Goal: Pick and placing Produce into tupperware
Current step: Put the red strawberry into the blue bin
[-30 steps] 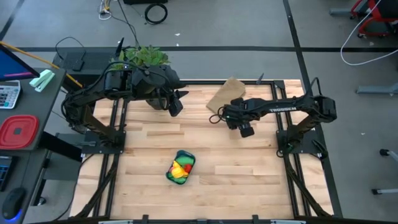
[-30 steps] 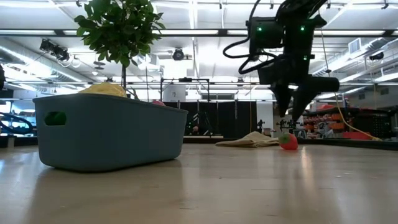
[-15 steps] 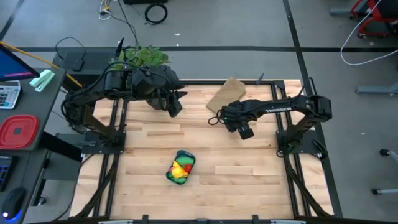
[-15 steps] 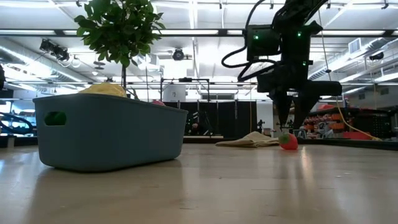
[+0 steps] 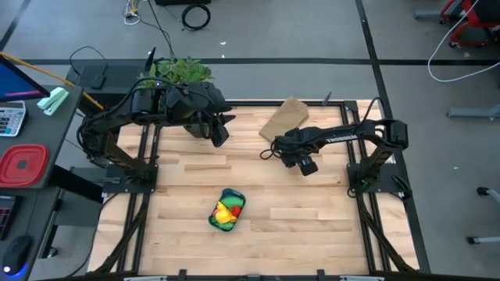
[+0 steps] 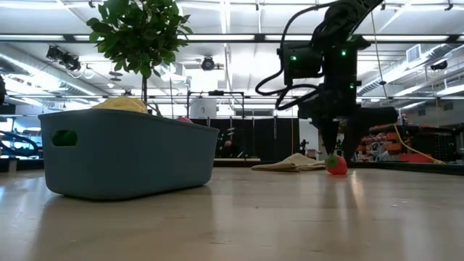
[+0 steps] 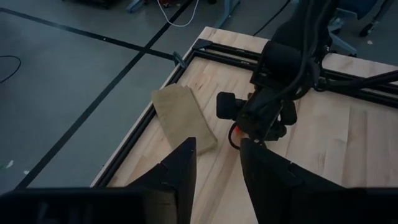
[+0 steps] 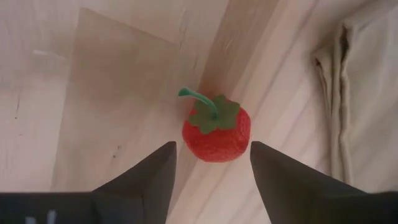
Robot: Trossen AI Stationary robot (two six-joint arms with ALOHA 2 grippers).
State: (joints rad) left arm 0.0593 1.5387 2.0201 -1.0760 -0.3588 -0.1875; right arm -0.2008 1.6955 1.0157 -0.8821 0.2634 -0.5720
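A small red toy fruit with a green leafy cap and stem (image 8: 216, 133) lies on the wooden table beside a tan cloth, also seen in the low view as the red fruit (image 6: 336, 165). My right gripper (image 8: 211, 171) is open above it, pointing down, one finger on each side, not touching; in the low view my right gripper (image 6: 336, 148) has its tips just over the fruit. The blue tub (image 5: 226, 211) stands near the table's near edge, holding yellow, red and green pieces (image 5: 225, 212). My left gripper (image 7: 217, 165) is open and waits over the far left (image 5: 222, 133).
A folded tan cloth (image 5: 283, 119) lies right beside the fruit toward the far edge, seen as the cloth (image 8: 357, 93) in the right wrist view. A potted leafy plant (image 5: 176, 72) stands behind the left arm. Bare wood (image 5: 297, 203) lies between the fruit and the tub.
My right gripper has come down toward the red fruit and shifted slightly toward the table's left, tipping to point straight down, until its open fingers stand on either side of the fruit. The fruit and the tub have stayed put.
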